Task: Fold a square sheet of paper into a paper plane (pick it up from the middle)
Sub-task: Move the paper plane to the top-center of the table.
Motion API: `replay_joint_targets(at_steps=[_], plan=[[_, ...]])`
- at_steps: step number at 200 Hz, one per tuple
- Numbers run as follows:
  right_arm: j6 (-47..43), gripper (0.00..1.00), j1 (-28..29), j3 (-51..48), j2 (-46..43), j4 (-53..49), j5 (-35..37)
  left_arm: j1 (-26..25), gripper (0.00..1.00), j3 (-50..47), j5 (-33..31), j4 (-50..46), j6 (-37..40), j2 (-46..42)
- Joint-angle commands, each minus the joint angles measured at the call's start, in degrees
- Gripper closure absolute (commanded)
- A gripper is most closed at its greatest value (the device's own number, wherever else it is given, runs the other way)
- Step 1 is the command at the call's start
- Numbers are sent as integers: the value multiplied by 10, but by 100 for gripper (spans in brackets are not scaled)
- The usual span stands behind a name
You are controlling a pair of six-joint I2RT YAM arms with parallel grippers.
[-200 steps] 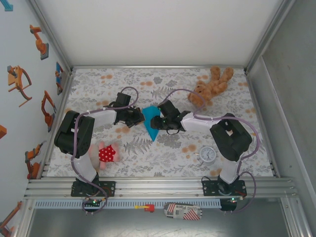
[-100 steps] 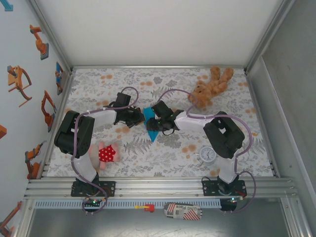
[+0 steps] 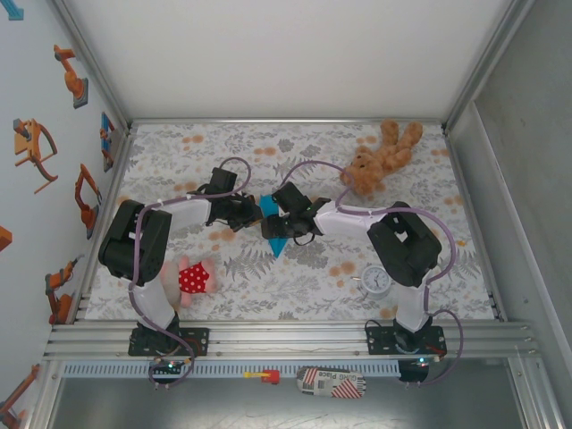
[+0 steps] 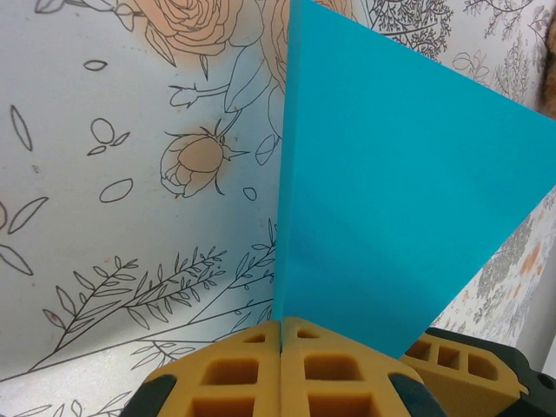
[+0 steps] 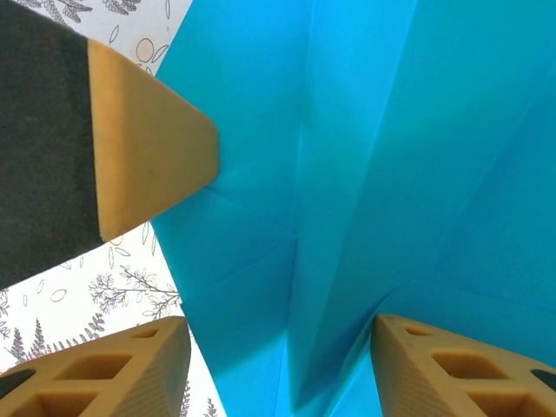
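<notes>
Folded paper (image 3: 277, 246) at mid-frame of the top view, between the arms. Left gripper (image 4: 282, 326) jaws fully closed, pinching the paper's edge. Right gripper (image 5: 282, 339) jaws apart, straddling the centre crease, gripping nothing. Probably creasing: hold the left pinch firm, close right squarely on the fold, no tugging.
</notes>
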Motion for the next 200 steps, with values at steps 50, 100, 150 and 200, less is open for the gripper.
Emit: replay_joint_targets(at_steps=[50,100,150,200], plan=[[-14,43,4,13,11,-15,13,1,99,5,14,-1,11,11],[-17,43,6,24,20,-38,37,1,99,5,36,8,6,2],[-9,49,6,18,6,-42,61,1,99,5,30,-3,10,2],[9,64,6,18,9,-46,70,2,96,5,31,-2,7,4]])
